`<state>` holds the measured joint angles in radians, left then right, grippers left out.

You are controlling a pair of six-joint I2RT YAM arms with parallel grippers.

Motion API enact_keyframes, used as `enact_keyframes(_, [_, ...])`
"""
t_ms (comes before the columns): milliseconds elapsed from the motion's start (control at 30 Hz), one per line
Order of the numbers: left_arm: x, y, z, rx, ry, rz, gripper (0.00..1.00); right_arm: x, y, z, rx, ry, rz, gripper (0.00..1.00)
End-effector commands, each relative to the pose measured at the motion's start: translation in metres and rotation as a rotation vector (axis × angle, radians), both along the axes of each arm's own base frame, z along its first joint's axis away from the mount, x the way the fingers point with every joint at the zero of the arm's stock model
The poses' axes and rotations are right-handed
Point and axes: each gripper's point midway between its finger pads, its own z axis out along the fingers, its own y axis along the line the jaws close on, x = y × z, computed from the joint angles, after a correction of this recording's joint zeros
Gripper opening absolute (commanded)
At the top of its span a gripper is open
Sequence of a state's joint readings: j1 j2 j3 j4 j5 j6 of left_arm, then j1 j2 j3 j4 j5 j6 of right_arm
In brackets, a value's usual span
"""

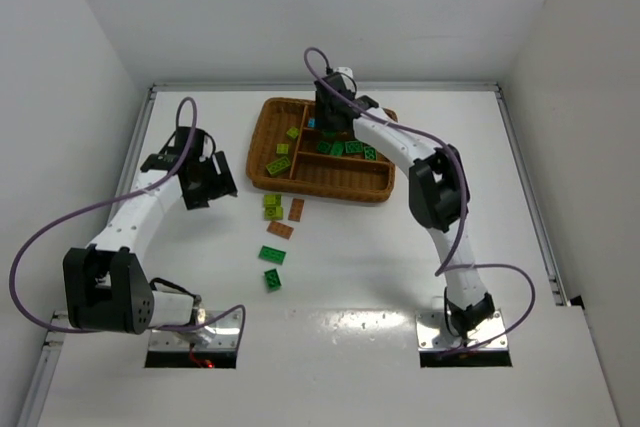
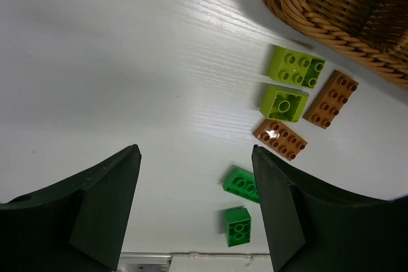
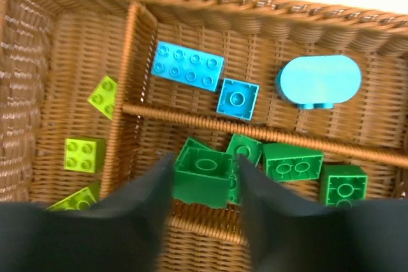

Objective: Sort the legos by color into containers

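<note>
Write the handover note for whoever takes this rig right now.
Left tool: open, empty, hovering over the table.
Right tool: opening around a dark green brick, over the wicker tray's dark green section.
Done: cyan pieces in the far narrow section, dark greens in the next, yellow-greens in the tall section.
Left: six on the table: two yellow-green, two brown-orange, two dark green. No brown-orange visible in the tray.
</note>
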<state>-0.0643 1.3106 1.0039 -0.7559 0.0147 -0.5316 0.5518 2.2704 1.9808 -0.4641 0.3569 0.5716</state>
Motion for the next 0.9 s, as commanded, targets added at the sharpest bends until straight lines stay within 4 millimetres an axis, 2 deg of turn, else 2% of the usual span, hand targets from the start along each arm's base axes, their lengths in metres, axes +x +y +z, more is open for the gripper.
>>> enact_keyframes(0, [0.003, 0.003, 0.015, 0.009, -0.043, -0.001, 0.77, 0.008, 0.007, 0.018, 0.024, -0.024, 0.023, 0.57])
enact_keyframes(33, [0.001, 0.004, 0.014, 0.009, -0.034, -0.001, 0.77, 0.008, 0.006, 0.017, 0.018, -0.015, 0.023, 0.65])
enact_keyframes(100, [0.003, 0.005, 0.017, 0.017, -0.044, 0.004, 0.77, 0.008, 0.007, 0.017, 0.025, -0.014, 0.017, 0.65])
enact_keyframes(200, [0.003, 0.009, 0.019, 0.035, -0.045, 0.014, 0.77, -0.003, 0.002, 0.039, 0.028, -0.046, 0.011, 0.63])
enact_keyframes(233, [0.005, 0.009, 0.022, 0.035, -0.054, 0.015, 0.77, -0.013, -0.004, 0.032, 0.014, -0.023, 0.011, 0.61])
enact_keyframes(267, [0.006, 0.01, 0.022, 0.042, -0.054, 0.019, 0.77, -0.019, -0.008, 0.056, 0.037, -0.06, 0.011, 0.59])
enact_keyframes(300, [0.005, 0.01, 0.025, 0.042, -0.063, 0.02, 0.77, -0.039, -0.003, 0.042, 0.034, -0.029, 0.045, 0.54])
enact_keyframes(367, [0.006, 0.013, 0.025, 0.054, -0.064, 0.027, 0.77, -0.068, 0.004, 0.046, 0.066, -0.027, 0.093, 0.54])
enact_keyframes(400, [0.006, 0.014, 0.025, 0.054, -0.064, 0.044, 0.77, -0.101, 0.015, 0.045, 0.073, -0.023, 0.163, 0.58])
enact_keyframes(467, [0.006, 0.015, 0.025, 0.055, -0.065, 0.067, 0.77, -0.143, 0.03, 0.036, 0.077, 0.016, 0.252, 0.65])
enact_keyframes(500, [0.007, 0.015, 0.025, 0.048, -0.065, 0.078, 0.77, -0.184, 0.047, 0.021, 0.068, 0.064, 0.345, 0.74])
enact_keyframes(533, [0.007, 0.016, 0.025, 0.052, -0.066, 0.095, 0.77, -0.206, 0.055, 0.013, 0.062, 0.09, 0.393, 0.78])
enact_keyframes(567, [0.007, 0.019, 0.025, 0.052, -0.065, 0.104, 0.77, -0.229, 0.059, -0.003, 0.056, 0.132, 0.43, 0.8])
enact_keyframes(600, [0.007, 0.021, 0.025, 0.061, -0.066, 0.11, 0.77, -0.264, 0.08, -0.005, 0.07, 0.156, 0.51, 0.82])
enact_keyframes(633, [0.007, 0.021, 0.025, 0.061, -0.066, 0.11, 0.77, -0.282, 0.09, -0.011, 0.074, 0.169, 0.551, 0.85])
enact_keyframes(667, [0.007, 0.023, 0.025, 0.069, -0.067, 0.115, 0.77, -0.314, 0.102, -0.02, 0.061, 0.191, 0.618, 0.85])
enact_keyframes(733, [0.009, 0.023, 0.031, 0.067, -0.085, 0.115, 0.77, -0.337, 0.116, -0.025, 0.093, 0.2, 0.643, 0.86])
enact_keyframes(767, [0.009, 0.024, 0.031, 0.075, -0.086, 0.12, 0.77, -0.348, 0.118, -0.031, 0.107, 0.223, 0.663, 0.86])
enact_keyframes(800, [0.009, 0.024, 0.031, 0.075, -0.086, 0.12, 0.77, -0.356, 0.128, -0.037, 0.124, 0.23, 0.683, 0.86])
enact_keyframes(833, [0.009, 0.024, 0.031, 0.075, -0.086, 0.12, 0.77, -0.36, 0.132, -0.035, 0.138, 0.228, 0.685, 0.86])
enact_keyframes(867, [0.009, 0.024, 0.031, 0.075, -0.086, 0.12, 0.77, -0.363, 0.132, -0.047, 0.113, 0.242, 0.686, 0.86])
